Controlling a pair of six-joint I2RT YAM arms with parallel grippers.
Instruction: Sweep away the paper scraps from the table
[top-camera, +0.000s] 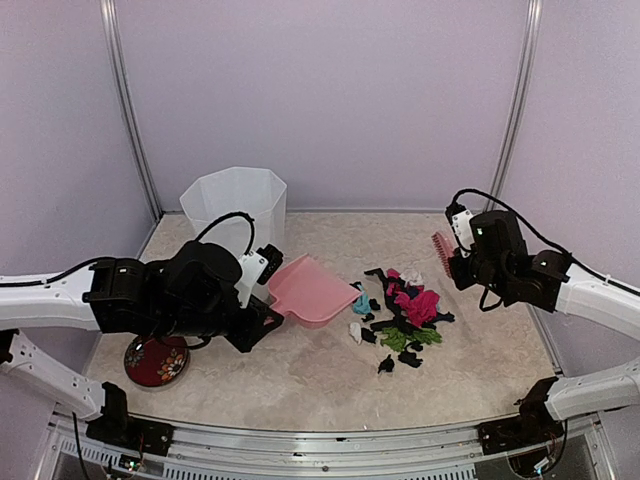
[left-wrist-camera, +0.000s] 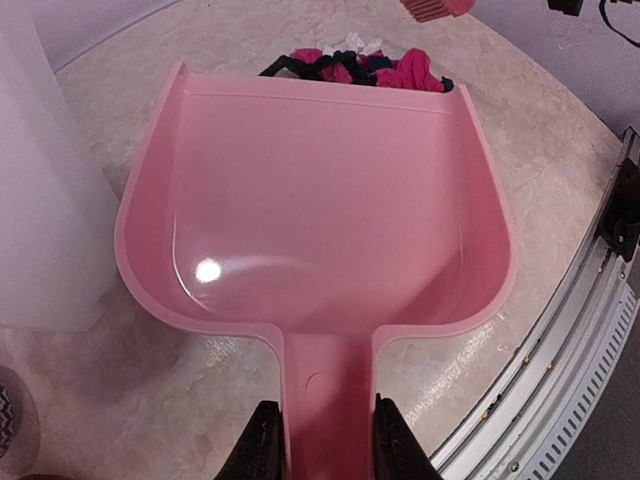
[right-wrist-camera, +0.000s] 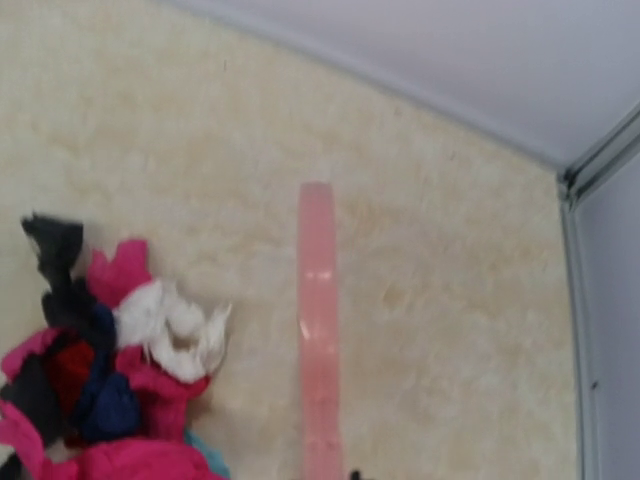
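Note:
The paper scraps (top-camera: 405, 315) lie in a loose pile of black, magenta, green, teal and white bits right of the table's (top-camera: 310, 375) middle. My left gripper (top-camera: 268, 318) is shut on the handle of the pink dustpan (top-camera: 312, 290), whose open mouth faces the pile from the left. In the left wrist view my left gripper (left-wrist-camera: 325, 445) clamps the handle, the dustpan (left-wrist-camera: 320, 220) is empty, and scraps (left-wrist-camera: 360, 62) lie just past its lip. My right gripper (top-camera: 458, 250) holds the pink brush (top-camera: 443, 244) above the table right of the pile. The right wrist view shows the brush (right-wrist-camera: 318, 330) edge-on beside scraps (right-wrist-camera: 110, 380); the fingers are hidden.
A white bin (top-camera: 235, 205) stands at the back left, close behind the dustpan; it also shows in the left wrist view (left-wrist-camera: 40, 200). A red patterned dish (top-camera: 157, 362) sits at the front left under my left arm. The metal frame (left-wrist-camera: 560, 370) edges the near side.

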